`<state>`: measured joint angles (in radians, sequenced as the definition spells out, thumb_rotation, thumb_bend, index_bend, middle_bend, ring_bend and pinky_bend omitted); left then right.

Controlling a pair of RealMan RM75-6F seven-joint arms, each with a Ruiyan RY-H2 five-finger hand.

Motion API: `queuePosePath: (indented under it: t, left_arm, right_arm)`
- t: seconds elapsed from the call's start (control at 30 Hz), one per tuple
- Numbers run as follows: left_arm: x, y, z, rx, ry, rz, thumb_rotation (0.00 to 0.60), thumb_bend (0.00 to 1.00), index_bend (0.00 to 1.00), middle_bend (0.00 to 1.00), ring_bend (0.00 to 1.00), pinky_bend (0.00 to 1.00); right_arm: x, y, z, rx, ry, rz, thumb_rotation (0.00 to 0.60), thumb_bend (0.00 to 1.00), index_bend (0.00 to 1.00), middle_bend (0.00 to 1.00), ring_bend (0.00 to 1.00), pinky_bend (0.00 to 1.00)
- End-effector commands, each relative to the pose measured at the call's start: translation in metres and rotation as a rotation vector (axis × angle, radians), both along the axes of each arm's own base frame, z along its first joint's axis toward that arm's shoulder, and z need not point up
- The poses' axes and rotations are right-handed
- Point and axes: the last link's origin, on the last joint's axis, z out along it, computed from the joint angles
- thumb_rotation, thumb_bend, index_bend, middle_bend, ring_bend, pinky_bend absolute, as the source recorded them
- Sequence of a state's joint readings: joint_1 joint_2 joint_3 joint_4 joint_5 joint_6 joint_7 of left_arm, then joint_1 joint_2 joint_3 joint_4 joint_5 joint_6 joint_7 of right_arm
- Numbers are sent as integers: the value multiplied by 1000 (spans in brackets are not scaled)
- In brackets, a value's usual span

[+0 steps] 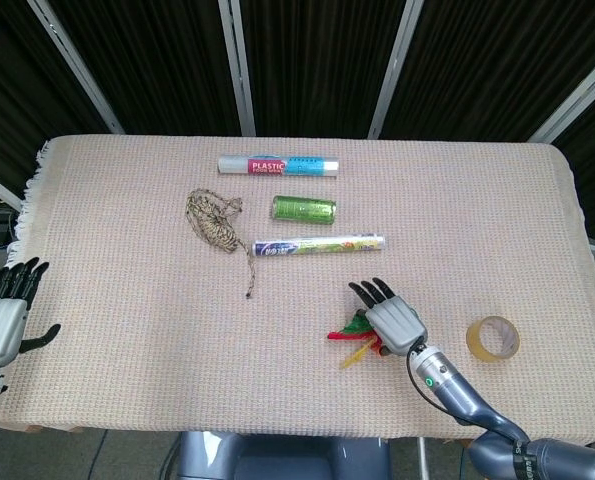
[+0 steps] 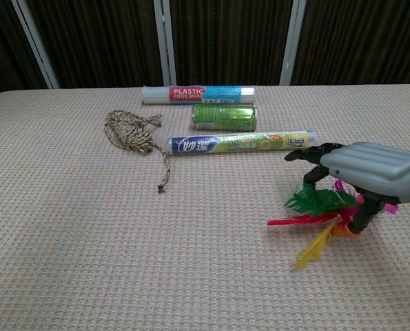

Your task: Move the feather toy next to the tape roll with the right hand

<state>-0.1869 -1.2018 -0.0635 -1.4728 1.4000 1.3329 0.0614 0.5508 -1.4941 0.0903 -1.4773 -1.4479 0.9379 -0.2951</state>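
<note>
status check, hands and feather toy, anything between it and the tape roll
Right hand over the feather toy, fingers curled down, grip unconfirmed. Left hand open, idle at table edge. Tape roll lies off to the right; path clear.

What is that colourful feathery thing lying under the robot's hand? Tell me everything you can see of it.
It is a feather toy with green, red, yellow and pink feathers fanning out toward the left from a pink base. It lies flat on the woven beige table cloth, near the front right. The right hand arches over its base end, fingers reaching down around it; whether it is gripped is unclear. The tape roll sits apart, further right.
</note>
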Motion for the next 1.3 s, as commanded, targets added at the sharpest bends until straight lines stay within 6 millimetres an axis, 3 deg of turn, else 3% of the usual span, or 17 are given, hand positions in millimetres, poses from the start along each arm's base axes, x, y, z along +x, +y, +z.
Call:
queuePosePath:
  t: [0.03,0.2,0.73,0.93,1.3]
  left_arm:
    - [1,-1,-1,-2,0,-3,600,237,0,0,0,0]
    - [2,-3,-3,-11,4,-6,600,237,0,0,0,0]
    - [7,-8,-8,-27,7,-24,600,236,0,0,0,0]
    - [11,-10,-11,-35,3,-34,600,236,0,0,0,0]
    - [15,-15,-11,-52,-9,-61,600,237,0,0,0,0]
  right_arm:
    - [1,-1,1,-28,-26,12,600,163,674,127,0,0]
    - [-4,-6,15,-88,-51,18,600,179,754,194,0,0]
    - [-52,2,90,-257,-46,-75,600,181,739,205,0,0]
    - [-64,9,96,-258,-83,-114,600,185,739,210,0,0]
    - [-51,26,100,-280,-302,-146,600,186,697,204,0,0]
